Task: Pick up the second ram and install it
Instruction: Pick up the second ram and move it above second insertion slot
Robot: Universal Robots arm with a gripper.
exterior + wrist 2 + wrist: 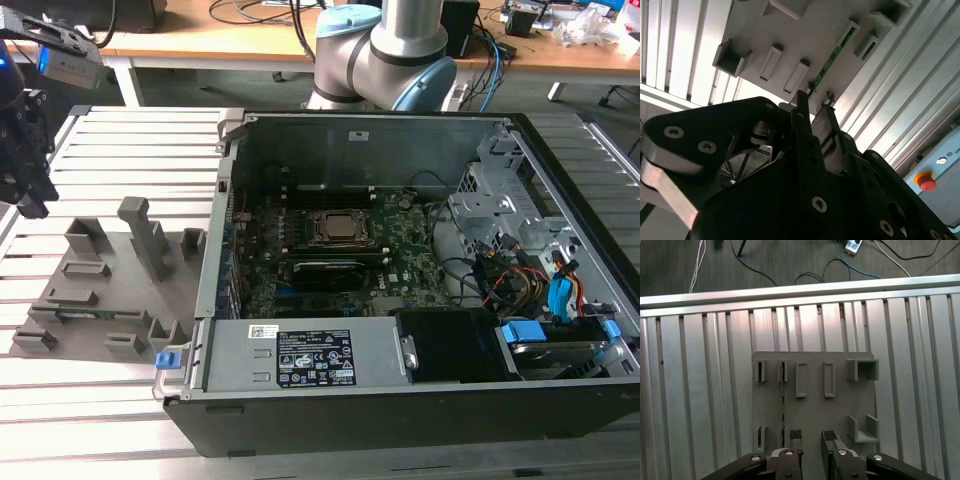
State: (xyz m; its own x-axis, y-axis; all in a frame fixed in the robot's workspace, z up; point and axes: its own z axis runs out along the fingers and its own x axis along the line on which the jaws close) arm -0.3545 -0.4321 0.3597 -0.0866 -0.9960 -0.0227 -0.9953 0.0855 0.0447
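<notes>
The second ram (95,316) is a thin green stick standing on edge in a slot of the grey holder plate (110,285), at the exterior view's left. In the first wrist view the ram (783,400) runs between two slot blocks of the plate (812,405). My gripper (811,436) hovers above the plate, a little to one side of the stick, and is open with nothing between its black fingers. The second wrist view has the gripper (814,109) apart from the ram (830,62). In the exterior view the gripper (30,200) hangs high above the plate's far left corner.
An open computer case (400,400) lies at the exterior view's right of the plate, with the motherboard and processor socket (345,228) inside. The arm's base (380,50) stands behind the case. Everything rests on a slatted aluminium table (690,390). A red button (925,181) sits beyond the table.
</notes>
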